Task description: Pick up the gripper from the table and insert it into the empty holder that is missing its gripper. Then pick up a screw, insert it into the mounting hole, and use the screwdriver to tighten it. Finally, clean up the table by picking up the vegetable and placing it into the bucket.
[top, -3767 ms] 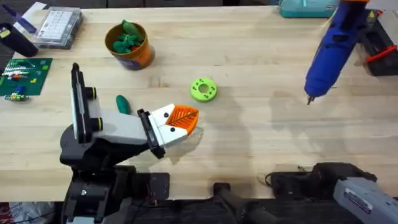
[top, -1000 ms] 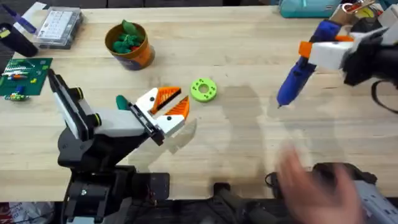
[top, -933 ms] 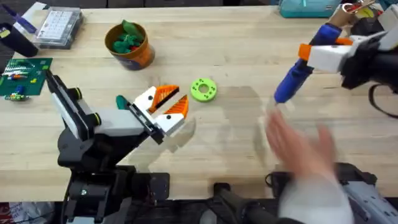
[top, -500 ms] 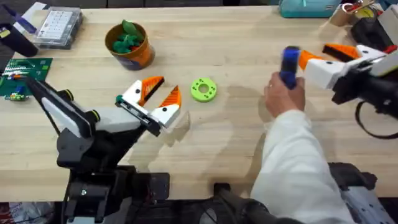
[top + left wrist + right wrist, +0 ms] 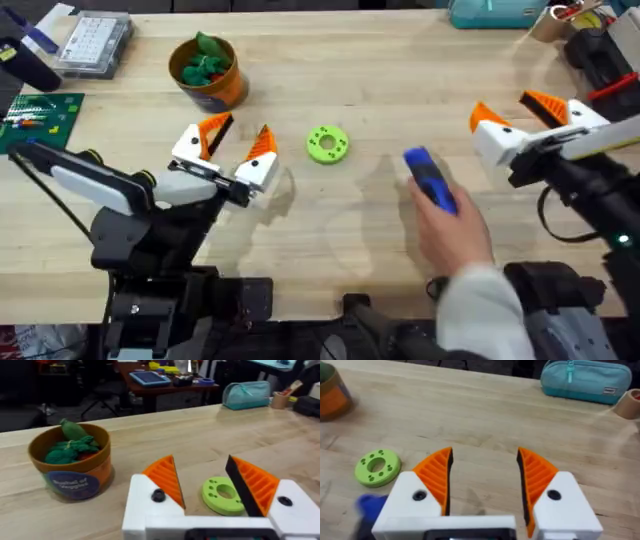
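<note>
A person's hand [image 5: 452, 235] holds the blue screwdriver [image 5: 430, 182] low over the table, right of centre; its blue end also shows in the right wrist view [image 5: 370, 505]. My right gripper [image 5: 515, 110] hangs open and empty just right of it [image 5: 485, 477]. My left gripper [image 5: 232, 140] stands open and empty at the left, between the orange bucket [image 5: 208, 72] and the lime-green ring [image 5: 327, 143]. Left of its fingers I see the bucket [image 5: 70, 467], holding green toy pieces, and between the fingers the ring [image 5: 225, 494]. The vegetable on the table, the screw, the loose gripper and the holder are out of view.
A clear compartment box [image 5: 95, 42] and a green circuit board [image 5: 35, 120] lie at the far left. A teal pouch [image 5: 495, 12] sits at the back edge on the right. The person's sleeve [image 5: 480, 310] reaches in from the front right.
My right gripper opened and let go of the screwdriver, which a person's hand took and carried down toward the table's middle. My left gripper opened and swung left and back.
</note>
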